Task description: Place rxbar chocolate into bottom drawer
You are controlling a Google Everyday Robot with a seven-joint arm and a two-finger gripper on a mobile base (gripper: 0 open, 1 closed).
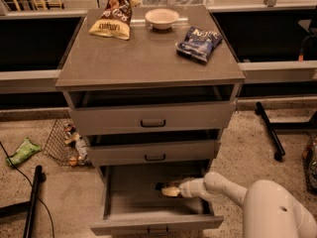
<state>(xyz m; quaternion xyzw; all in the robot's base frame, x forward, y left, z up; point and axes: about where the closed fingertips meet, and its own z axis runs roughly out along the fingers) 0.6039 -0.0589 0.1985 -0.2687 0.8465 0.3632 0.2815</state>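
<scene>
The bottom drawer (119, 217) is pulled out, a deep grey box with a small dark handle on its front. My gripper (166, 189) reaches in from the right and sits low inside it, near the middle. A small dark object, probably the rxbar chocolate (159, 186), shows at the fingertips just above the drawer floor. My white arm (225, 185) crosses the drawer's right wall.
On the cabinet top (143, 58) lie a yellow-and-brown snack bag (112, 15), a white bowl (162, 18) and a blue chip bag (198, 43). The two upper drawers are slightly open. A wire basket of litter (67, 143) and a black stand leg (270, 130) flank the cabinet.
</scene>
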